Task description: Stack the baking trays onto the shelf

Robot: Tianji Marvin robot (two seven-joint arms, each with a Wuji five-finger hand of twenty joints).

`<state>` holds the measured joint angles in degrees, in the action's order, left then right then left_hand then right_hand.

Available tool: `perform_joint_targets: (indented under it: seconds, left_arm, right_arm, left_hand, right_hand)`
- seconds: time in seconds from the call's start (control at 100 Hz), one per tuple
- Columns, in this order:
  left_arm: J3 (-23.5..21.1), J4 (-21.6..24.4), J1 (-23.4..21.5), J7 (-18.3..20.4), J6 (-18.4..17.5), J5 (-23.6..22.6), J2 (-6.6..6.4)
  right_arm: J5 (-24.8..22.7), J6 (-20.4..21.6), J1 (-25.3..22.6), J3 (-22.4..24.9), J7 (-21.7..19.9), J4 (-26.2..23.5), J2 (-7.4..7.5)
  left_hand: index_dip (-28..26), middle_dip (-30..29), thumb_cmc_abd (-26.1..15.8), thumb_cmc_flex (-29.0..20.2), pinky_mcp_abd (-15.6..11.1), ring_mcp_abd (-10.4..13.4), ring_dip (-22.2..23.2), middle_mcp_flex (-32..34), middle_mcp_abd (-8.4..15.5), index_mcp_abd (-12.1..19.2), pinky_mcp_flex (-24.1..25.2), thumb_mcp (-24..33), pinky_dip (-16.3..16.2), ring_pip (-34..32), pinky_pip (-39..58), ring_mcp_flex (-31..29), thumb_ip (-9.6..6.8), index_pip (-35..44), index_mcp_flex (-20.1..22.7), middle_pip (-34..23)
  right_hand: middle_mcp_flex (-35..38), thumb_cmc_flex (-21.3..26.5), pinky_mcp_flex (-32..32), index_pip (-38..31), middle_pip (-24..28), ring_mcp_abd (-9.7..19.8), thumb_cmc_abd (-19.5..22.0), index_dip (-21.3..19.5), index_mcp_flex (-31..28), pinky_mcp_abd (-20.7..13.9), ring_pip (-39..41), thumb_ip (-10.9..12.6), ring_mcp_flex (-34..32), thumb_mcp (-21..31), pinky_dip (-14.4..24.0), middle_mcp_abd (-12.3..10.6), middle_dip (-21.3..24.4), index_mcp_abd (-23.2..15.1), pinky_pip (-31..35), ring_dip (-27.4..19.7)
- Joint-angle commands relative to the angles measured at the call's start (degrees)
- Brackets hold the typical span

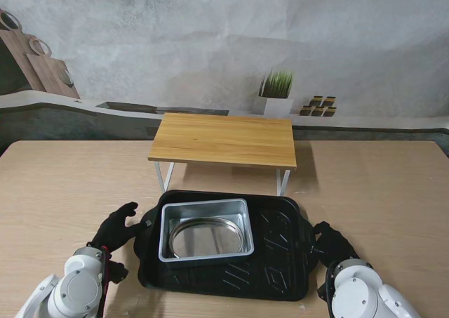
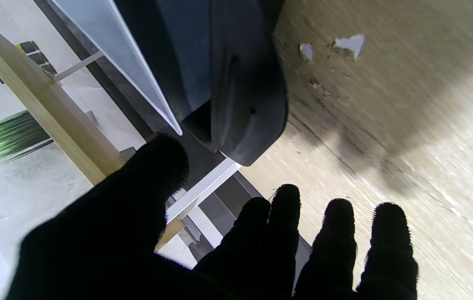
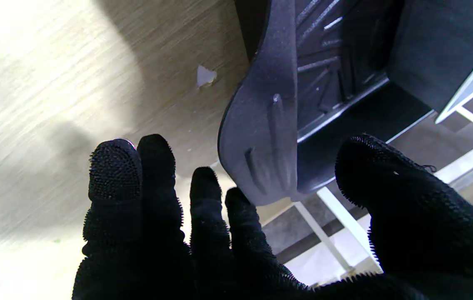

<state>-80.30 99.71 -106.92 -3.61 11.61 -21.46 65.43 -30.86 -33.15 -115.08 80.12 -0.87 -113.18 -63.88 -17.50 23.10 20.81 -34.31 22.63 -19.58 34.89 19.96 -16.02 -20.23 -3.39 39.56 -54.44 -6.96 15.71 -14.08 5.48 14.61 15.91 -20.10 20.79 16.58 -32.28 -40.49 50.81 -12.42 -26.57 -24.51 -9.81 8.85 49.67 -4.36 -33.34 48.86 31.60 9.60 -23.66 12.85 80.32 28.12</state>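
- A black baking tray (image 1: 280, 262) with a ribbed floor lies flat on the wooden table (image 1: 63, 184), near the edge closest to me and directly in front of the shelf.
- A smaller silver baking pan (image 1: 205, 229) sits inside the black tray, pushed toward its left side; a round metal pan (image 1: 205, 237) rests inside the silver one.
- The shelf (image 1: 223, 140), a light wooden board on white metal legs, stands just beyond the trays, farther from me, with nothing on its top.
- The left hand (image 1: 121, 225), in a black glove, is at the tray's left end with fingers spread and released; the left wrist view shows the thumb (image 2: 153, 166) raised over the tray's rounded corner (image 2: 245, 104) and the other fingers (image 2: 336, 233) stretched out above the table surface, gripping nothing.
- The right hand (image 1: 334, 243), also gloved, is at the tray's right end, likewise open; the right wrist view shows the tray's flat handle lip (image 3: 257, 137) between the thumb (image 3: 386, 179) and the spread fingers (image 3: 115, 175), without a closed grasp.
- Whether either hand touches the tray's rim cannot be told from these views.
- Behind the table, a potted green plant (image 1: 277, 92) in a white pot stands by the grey wall, with small dark blocks (image 1: 318, 106) beside it.
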Motion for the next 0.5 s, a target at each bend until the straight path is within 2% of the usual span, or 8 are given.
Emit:
perform_joint_targets:
  seconds: [0.0, 0.2, 0.29, 0.49]
  left_arm:
    - [-0.23, -0.06, -0.83, 0.59, -0.09, -0.38, 0.06]
    - [-0.56, -0.08, -1.43, 0.06, 0.14, 0.38, 0.28]
    - [-0.37, -0.05, -1.30, 0.35, 0.68, 1.18, 0.29]
    - [0.84, 0.19, -0.56, 0.85, 2.30, 1.89, 0.29]
  right_arm:
    - [0.07, -0.64, -1.68, -0.18, -0.65, -1.00, -0.46]
    - [1.17, -1.15, -3.42, 0.44, -0.45, -1.70, -0.60]
    - [1.85, -1.57, -3.39, 0.36, -0.96, -1.47, -0.54]
    - [1.52, -2.33, -2.40, -0.64, -1.54, -0.81, -0.35]
  left_hand:
    - [-0.71, 0.70, 1.05, 1.05, 0.97, -0.41, 0.95, 0.29, -0.78, -1.89, -0.34, 1.34, -1.06, -0.17, 0.88, -0.06, 0.17, 0.97, -0.89, -1.14]
    - [-1.69, 0.65, 0.65, 1.64, 2.00, -1.78, 1.29, 2.62, -1.78, -2.65, -1.16, 0.99, -1.84, -0.74, 1.33, -1.67, 0.36, 3.15, 2.23, -1.41]
    - [-2.30, 0.72, 0.41, 1.69, 2.43, -2.40, 1.67, 4.04, -2.14, -2.96, -2.01, 0.77, -2.41, -1.15, 1.81, -2.62, 0.41, 4.30, 3.48, -1.55]
    - [-5.63, 3.00, 0.77, 1.41, 3.80, -4.82, 5.31, 7.58, -3.09, -3.89, -5.29, 1.47, -6.38, -4.64, 4.21, -5.84, 0.38, 9.53, 4.43, -4.36]
  right_hand:
    - [1.66, -1.92, -2.77, -4.42, 2.62, -2.28, -1.99, -0.15, -2.29, -1.77, 1.95, 0.37, -2.87, 0.40, -1.20, 1.53, -0.99, 1.39, 4.14, 1.07]
    - [7.52, -2.08, -8.30, -7.90, 5.75, -3.13, -1.60, -2.73, -7.08, -2.68, 6.39, 0.40, -9.18, 0.30, -1.18, 1.44, -2.33, 1.52, 8.82, 2.41]
    - [10.05, -2.07, -10.40, -9.28, 7.02, -2.96, -1.53, -4.17, -9.15, -2.99, 7.99, 0.42, -11.60, 0.31, -1.24, 0.72, -2.91, 0.75, 10.82, 2.73]
    - [13.06, -1.19, -13.91, -13.26, 10.58, -1.87, -2.42, -10.84, -10.90, -4.91, 11.51, 0.44, -15.07, 1.03, -3.01, -1.46, -4.68, -1.36, 14.56, 2.99]
